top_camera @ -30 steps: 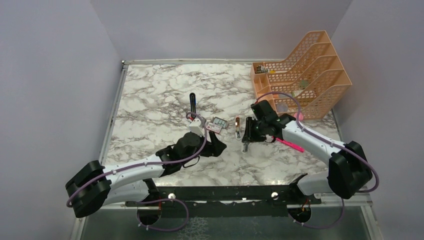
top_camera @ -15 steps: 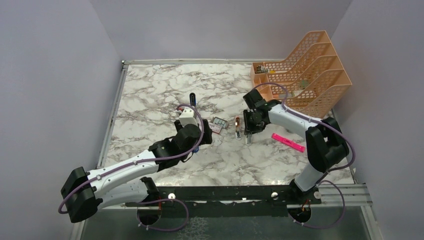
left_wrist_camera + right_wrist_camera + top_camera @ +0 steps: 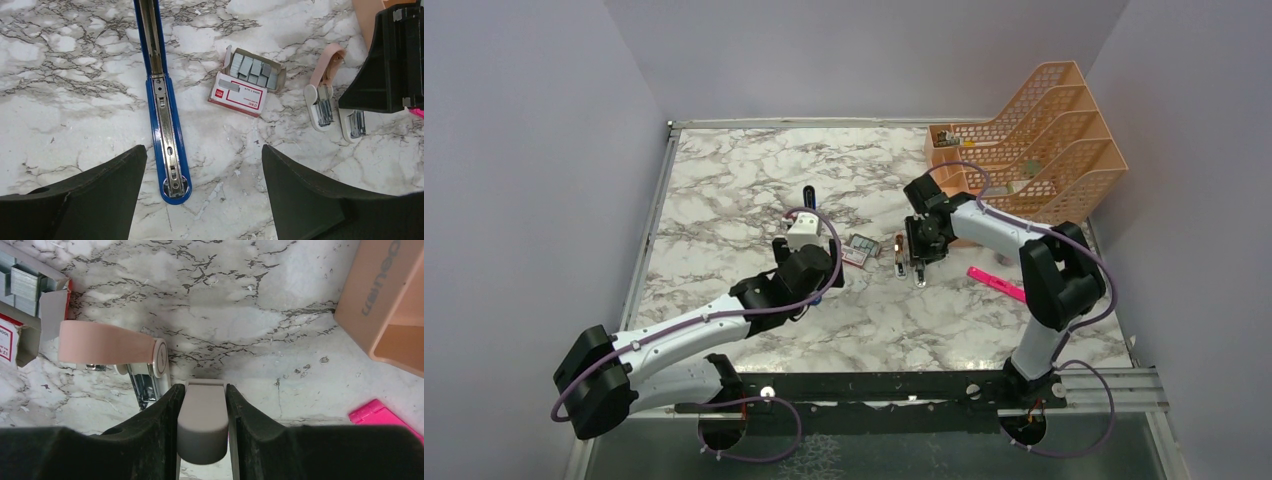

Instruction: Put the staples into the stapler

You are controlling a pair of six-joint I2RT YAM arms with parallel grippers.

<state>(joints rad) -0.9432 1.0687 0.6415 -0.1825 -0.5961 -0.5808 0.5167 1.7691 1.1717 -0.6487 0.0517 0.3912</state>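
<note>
The blue stapler (image 3: 167,130) lies opened flat on the marble, its silvery channel facing up; in the top view its black arm (image 3: 809,200) sticks out beyond my left arm. The staples (image 3: 245,82) sit in their open pink-and-white box (image 3: 860,248) to its right. My left gripper (image 3: 202,150) hovers open over the stapler's near end, holding nothing. My right gripper (image 3: 201,387) is shut on a small beige stapler (image 3: 202,420) right of the box. A small pink-armed stapler (image 3: 107,342) lies just beside it.
An orange mesh desk organiser (image 3: 1034,150) stands at the back right, its base (image 3: 390,300) close to my right gripper. A bright pink highlighter (image 3: 997,284) lies on the marble to the right of the small staplers (image 3: 909,262).
My left gripper has opened wider and shifted left and back over the blue stapler. My right gripper has moved away from the near edge onto the small beige stapler.
</note>
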